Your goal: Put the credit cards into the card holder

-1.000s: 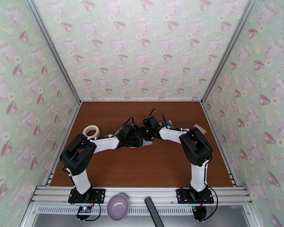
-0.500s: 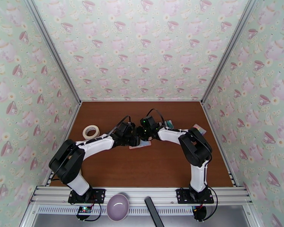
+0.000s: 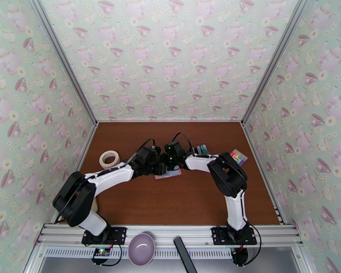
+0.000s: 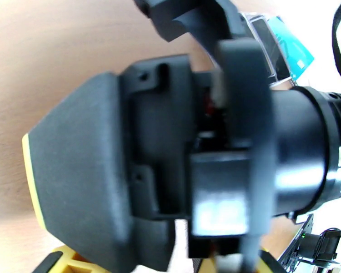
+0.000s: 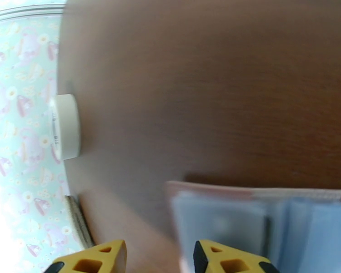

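Both arms reach in to the middle of the bench (image 3: 179,203), and their tools meet nose to nose over the card holder (image 3: 168,175). It lies open and flat, pink rim and pale blue pockets up, about midway between the left and right edges.

The right tool (image 5: 159,259) stands part-open, yellow tips apart. The card holder's left edge shows in the gap and runs under one fingertip. Nothing is clamped between the jaws. Whether the tip presses the pocket cannot be told.

The left tool (image 3: 159,169) sits just left of the card holder. In its wrist view the right arm's blurred black tool, close ahead, hides most of its yellow tips. How far open it is, and whether it has hold of anything, cannot be told.

The credit cards (image 4: 275,46) are a dark-and-clear bunch with a teal one alongside. They lie on the bench beyond the tools, toward the far right, apart from the card holder.

A tape roll (image 3: 109,158) lies near the left edge. A small multicoloured striped item (image 3: 238,155) lies near the right edge.
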